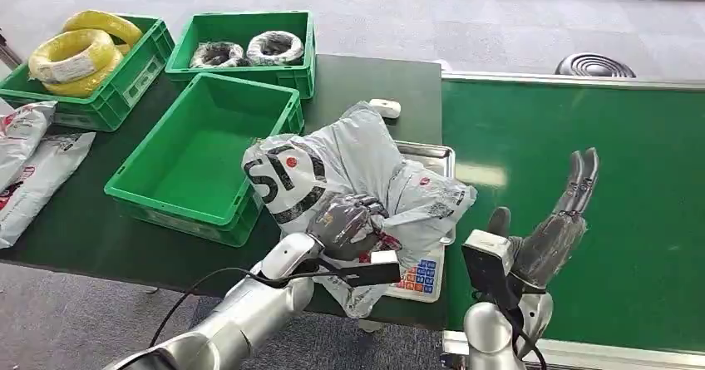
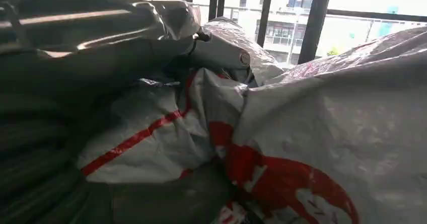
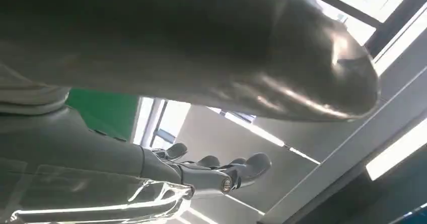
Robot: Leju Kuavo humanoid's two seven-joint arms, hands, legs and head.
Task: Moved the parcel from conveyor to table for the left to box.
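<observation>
A grey plastic parcel [image 1: 349, 170] with black and red print lies crumpled on a small scale [image 1: 420, 277] at the table's right edge, beside the green conveyor [image 1: 582, 145]. My left hand [image 1: 347, 224] grips the parcel's near side, fingers curled into the plastic. In the left wrist view the parcel [image 2: 312, 133] sits right against the lens, with the hand's grey thumb [image 2: 100, 27] pressed on it. My right hand [image 1: 553, 224] is raised over the conveyor, fingers straight and apart, holding nothing; its fingers [image 3: 221, 171] stand extended in the right wrist view.
An empty green crate [image 1: 199, 158] stands just left of the parcel. Behind it are a crate with dark cable coils [image 1: 245, 50] and one with yellow coils [image 1: 79, 54]. More grey parcels [image 1: 29, 158] lie at the far left. A small white device [image 1: 385, 106] sits behind the scale.
</observation>
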